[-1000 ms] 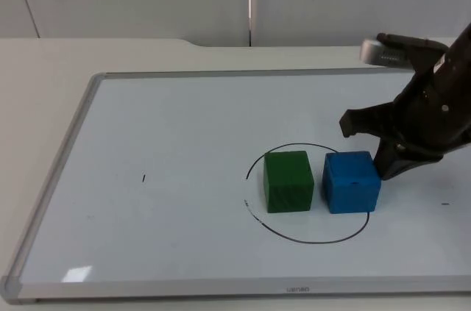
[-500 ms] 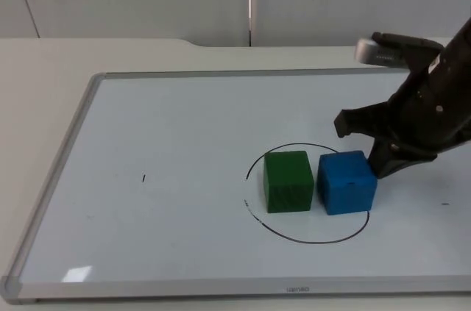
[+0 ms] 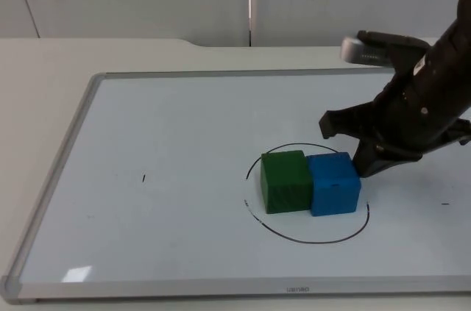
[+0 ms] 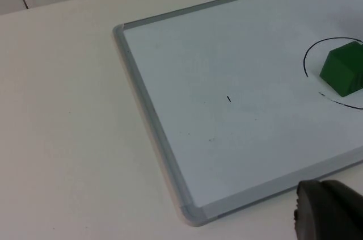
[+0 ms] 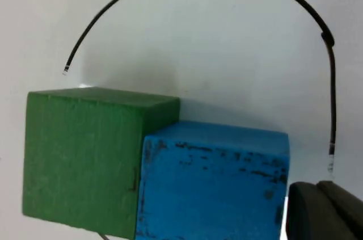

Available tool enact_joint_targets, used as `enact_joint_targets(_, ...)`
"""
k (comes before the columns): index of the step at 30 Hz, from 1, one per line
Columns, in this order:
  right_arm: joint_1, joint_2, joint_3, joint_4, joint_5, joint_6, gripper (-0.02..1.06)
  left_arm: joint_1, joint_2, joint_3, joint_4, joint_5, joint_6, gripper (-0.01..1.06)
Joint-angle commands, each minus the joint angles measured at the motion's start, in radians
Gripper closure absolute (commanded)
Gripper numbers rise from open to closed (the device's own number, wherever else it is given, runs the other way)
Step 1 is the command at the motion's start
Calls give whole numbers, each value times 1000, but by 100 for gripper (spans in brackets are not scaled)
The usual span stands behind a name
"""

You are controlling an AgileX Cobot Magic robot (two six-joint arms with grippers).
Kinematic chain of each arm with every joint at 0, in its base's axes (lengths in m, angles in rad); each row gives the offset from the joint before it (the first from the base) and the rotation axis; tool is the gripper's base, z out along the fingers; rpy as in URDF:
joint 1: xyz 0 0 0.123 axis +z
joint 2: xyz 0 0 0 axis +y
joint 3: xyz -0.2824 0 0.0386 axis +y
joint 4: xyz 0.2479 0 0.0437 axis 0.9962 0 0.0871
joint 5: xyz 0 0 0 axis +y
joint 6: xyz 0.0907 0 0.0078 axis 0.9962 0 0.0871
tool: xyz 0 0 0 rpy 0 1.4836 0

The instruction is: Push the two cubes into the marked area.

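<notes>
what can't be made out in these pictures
- Right gripper: whether a fingertip touches the blue cube; top view, the fingers hide the contact.
- Blue cube: its base, cut off by the right wrist view's edge.
- Green cube: partly cut off in the left wrist view.

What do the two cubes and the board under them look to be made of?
Blue cube: probably painted wood; matte, with dark scuffs where the paint is worn. Green cube: likely the same, matte with faint grain. Board: a glossy whiteboard with a grey, seemingly metal frame and a drawn black circle.
</notes>
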Motion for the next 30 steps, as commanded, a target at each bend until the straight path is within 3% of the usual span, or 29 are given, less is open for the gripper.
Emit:
enact_joint_targets(1,4,-11,-2,-25,0,11,104,2,-5,6,1,0,1,105)
enact_joint_targets(8,-11,-97,-4,-208,56,73,104,2,-5,6,1,0,1,105)
enact_joint_targets(12,-19,-261,-4,-333,92,89,104,2,-5,6,1,0,1,105)
enact_joint_targets(22,-17,-623,-4,-371,70,66,104,2,-5,6,1,0,1,105)
enact_joint_targets(30,-17,-741,0,-371,81,6,104,2,-5,6,1,0,1,105)
